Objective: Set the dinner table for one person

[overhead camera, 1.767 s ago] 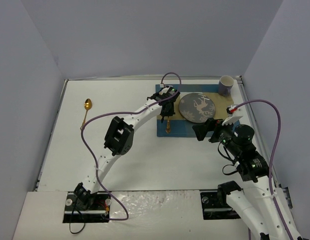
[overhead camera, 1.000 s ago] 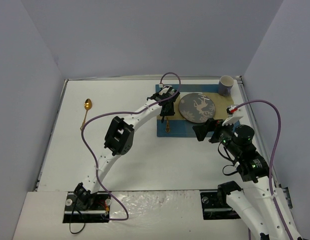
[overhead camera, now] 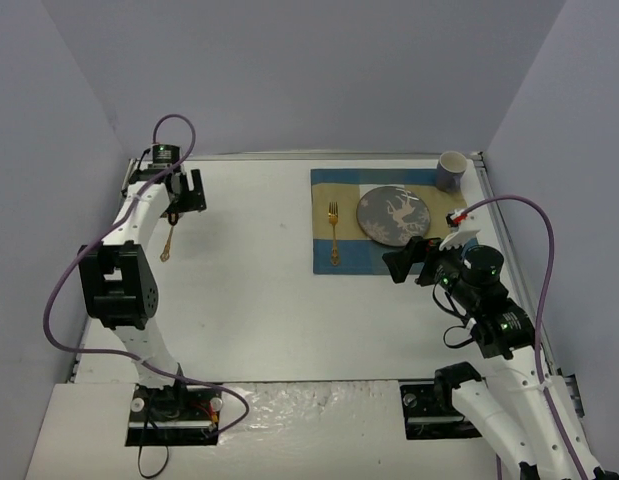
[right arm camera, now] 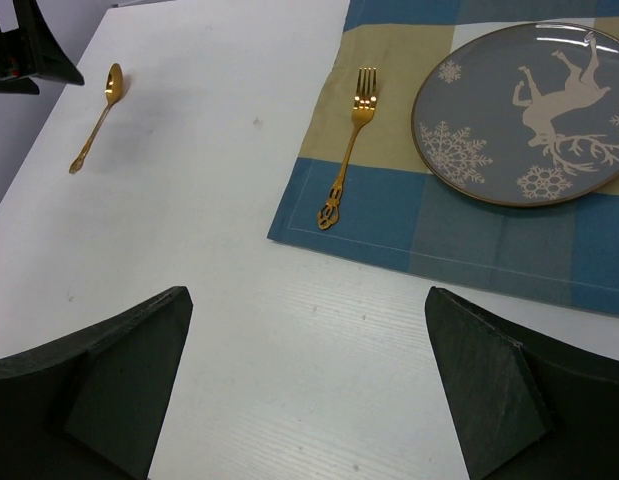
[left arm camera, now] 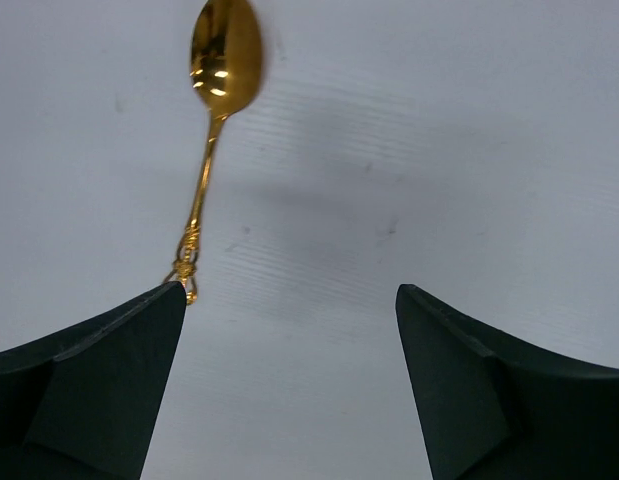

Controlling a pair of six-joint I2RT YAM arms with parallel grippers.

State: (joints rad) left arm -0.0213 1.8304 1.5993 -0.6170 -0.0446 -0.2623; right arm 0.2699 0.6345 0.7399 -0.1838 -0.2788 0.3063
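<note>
On the white dinner table (overhead camera: 269,310) lies a blue-and-tan placemat (overhead camera: 349,262). It carries a grey deer plate (overhead camera: 393,215) and, left of the plate, a gold fork (overhead camera: 333,235). A gold spoon (overhead camera: 168,243) lies at the table's far left. My left gripper (overhead camera: 186,190) hangs open over the spoon. In the left wrist view the spoon (left arm camera: 211,120) lies ahead of the open left gripper (left arm camera: 289,290), its handle end beside the left fingertip, not between the fingers. My right gripper (overhead camera: 401,265) stands open and empty near the placemat's front edge, with the fork (right arm camera: 351,145) and plate (right arm camera: 524,110) ahead of it.
A grey mug (overhead camera: 450,170) stands at the back right corner, on the placemat. Grey walls close in the table on three sides, and thin metal rails run along its edges. In the right wrist view the spoon (right arm camera: 97,118) shows at the far left.
My left arm has swung from the placemat to the far left, over the spoon, with its jaws opened. The fork stays on the placemat. The right arm has not moved.
</note>
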